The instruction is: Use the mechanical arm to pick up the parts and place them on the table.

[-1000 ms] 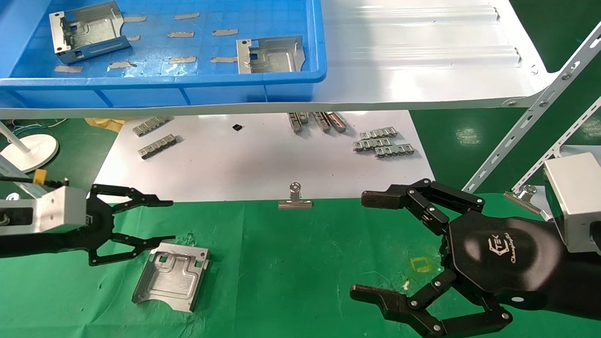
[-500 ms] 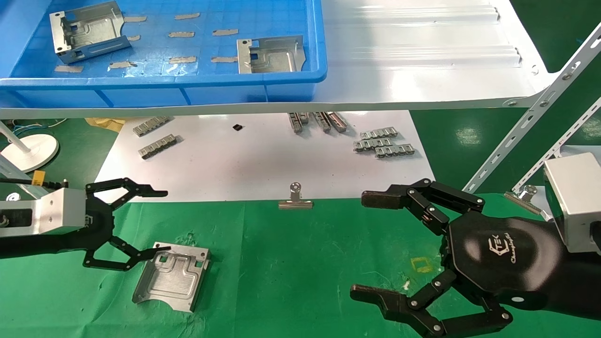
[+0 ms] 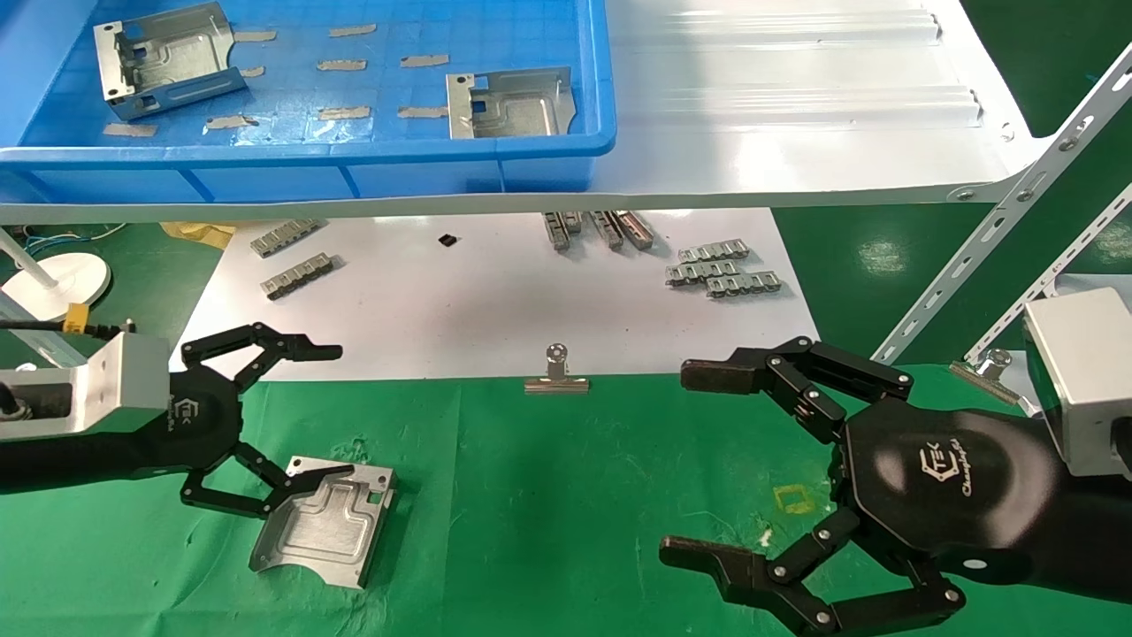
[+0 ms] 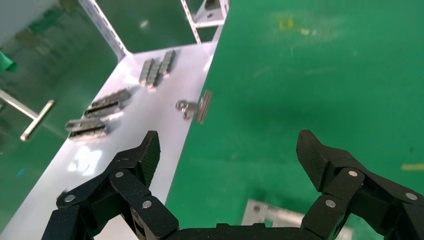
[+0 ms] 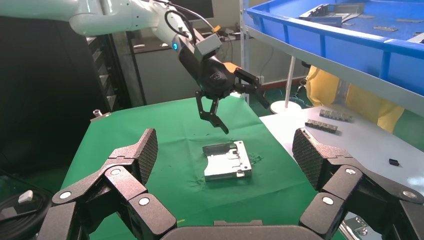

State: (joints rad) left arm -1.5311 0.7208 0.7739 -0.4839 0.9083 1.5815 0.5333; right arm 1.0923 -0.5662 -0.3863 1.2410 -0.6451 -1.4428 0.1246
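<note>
Green-cloth table (image 3: 548,495) spans the foreground; blue bin (image 3: 354,168) on the shelf holds two stamped metal parts (image 3: 508,103). One part (image 3: 323,522) lies flat on the cloth. My left gripper (image 3: 340,411) hangs above its far edge, spread wide, apparently empty. My right gripper (image 3: 681,464) rests wide open, holding nothing.

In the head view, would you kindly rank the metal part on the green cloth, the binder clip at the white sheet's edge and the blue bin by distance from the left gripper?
From the left gripper:
1. Metal part, on the green cloth just below its fingertips.
2. Binder clip, toward the middle, at the sheet's edge.
3. Blue bin, up on the shelf.
</note>
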